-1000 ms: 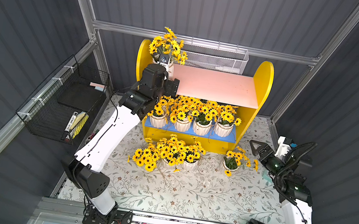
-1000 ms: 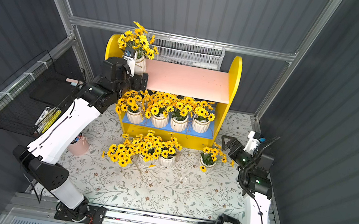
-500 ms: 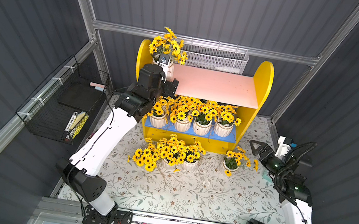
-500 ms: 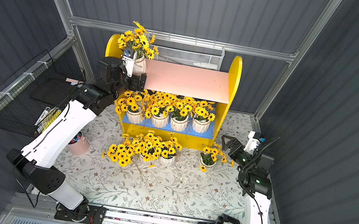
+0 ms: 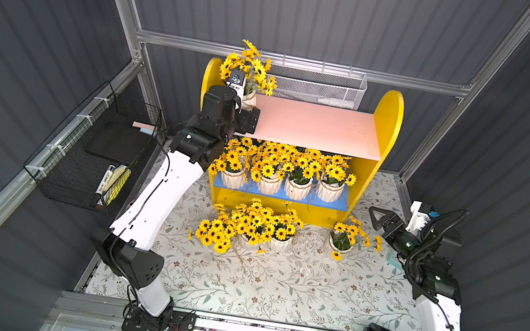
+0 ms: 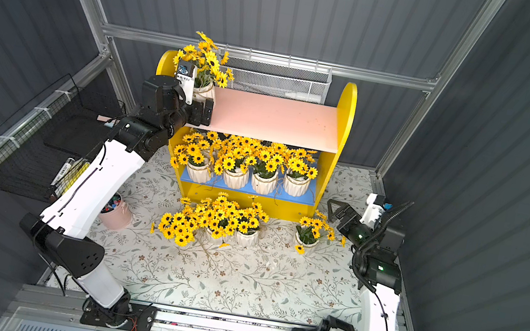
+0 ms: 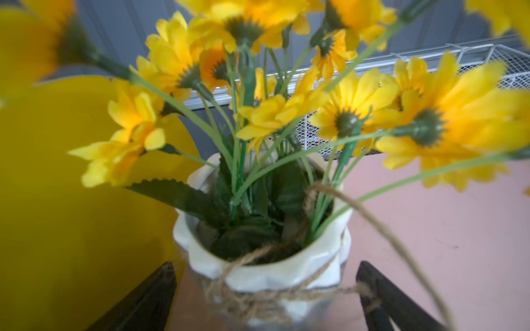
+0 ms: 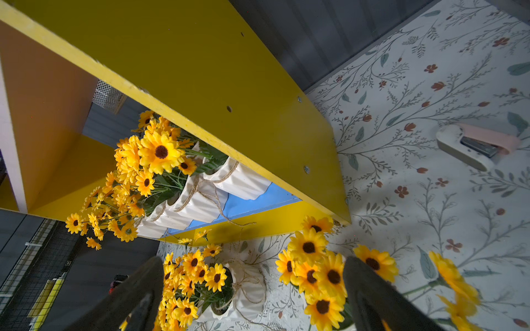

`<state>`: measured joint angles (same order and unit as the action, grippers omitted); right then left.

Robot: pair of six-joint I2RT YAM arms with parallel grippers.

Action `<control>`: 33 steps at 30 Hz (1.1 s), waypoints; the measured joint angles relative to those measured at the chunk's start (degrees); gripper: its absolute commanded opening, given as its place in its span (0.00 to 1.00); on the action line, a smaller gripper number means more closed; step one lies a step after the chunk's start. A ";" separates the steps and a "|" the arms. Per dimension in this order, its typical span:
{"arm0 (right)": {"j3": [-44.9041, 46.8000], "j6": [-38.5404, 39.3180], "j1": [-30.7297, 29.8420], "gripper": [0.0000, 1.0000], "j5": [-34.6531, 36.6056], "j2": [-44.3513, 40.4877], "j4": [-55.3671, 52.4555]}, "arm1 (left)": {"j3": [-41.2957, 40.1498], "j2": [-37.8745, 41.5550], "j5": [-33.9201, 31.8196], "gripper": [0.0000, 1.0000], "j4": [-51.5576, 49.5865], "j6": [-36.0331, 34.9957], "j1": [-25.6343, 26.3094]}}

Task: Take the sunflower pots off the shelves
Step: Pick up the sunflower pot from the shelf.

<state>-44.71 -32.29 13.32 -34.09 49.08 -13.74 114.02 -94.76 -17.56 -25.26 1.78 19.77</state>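
Sunflower pots (image 5: 297, 187): 8 in total
- upper board (image 5: 314, 125): 1
- lower board (image 5: 273, 195): 4
- floor (image 5: 289, 288): 3

Shelves (image 5: 388, 122): 1 unit, 2 boards
Black wire basket (image 5: 76, 184): 1
White mesh basket (image 5: 314, 86): 1
Pink cup (image 6: 117, 217): 1

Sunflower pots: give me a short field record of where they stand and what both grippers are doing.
upper pink board: one sunflower pot, at the left arm's end
blue lower board: row of four pots
floor mat: two clustered pots visible before the shelves; lone pot near the right gripper
left gripper: open, fingers flanking the upper pot, small gaps visible
right gripper: open, empty
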 measured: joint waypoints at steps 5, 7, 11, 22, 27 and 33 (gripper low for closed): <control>0.00 0.00 0.02 0.99 0.00 0.00 0.00 | -0.09 -0.66 2.01 0.99 1.31 2.14 -0.63; 0.00 -0.02 0.02 0.99 -0.02 0.00 0.00 | -0.52 -0.68 2.19 1.00 2.47 2.78 -0.83; 0.00 0.00 0.02 0.99 -0.07 0.00 0.00 | -1.09 -0.79 2.19 0.99 4.61 3.41 -0.94; 0.00 -0.02 0.00 0.99 -0.31 -0.02 0.44 | -1.27 -3.02 0.44 1.00 9.09 3.52 -1.14; 0.00 0.00 0.00 0.99 -0.46 0.00 0.46 | -2.05 -3.32 -0.26 0.99 11.23 3.65 -1.14; 0.00 0.09 0.02 0.99 -0.55 0.13 0.81 | -2.32 -4.35 -1.33 0.99 13.75 3.67 -1.16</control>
<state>-44.71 -32.21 13.34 -34.63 49.21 -12.93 111.70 -99.11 -18.90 -11.51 5.45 18.61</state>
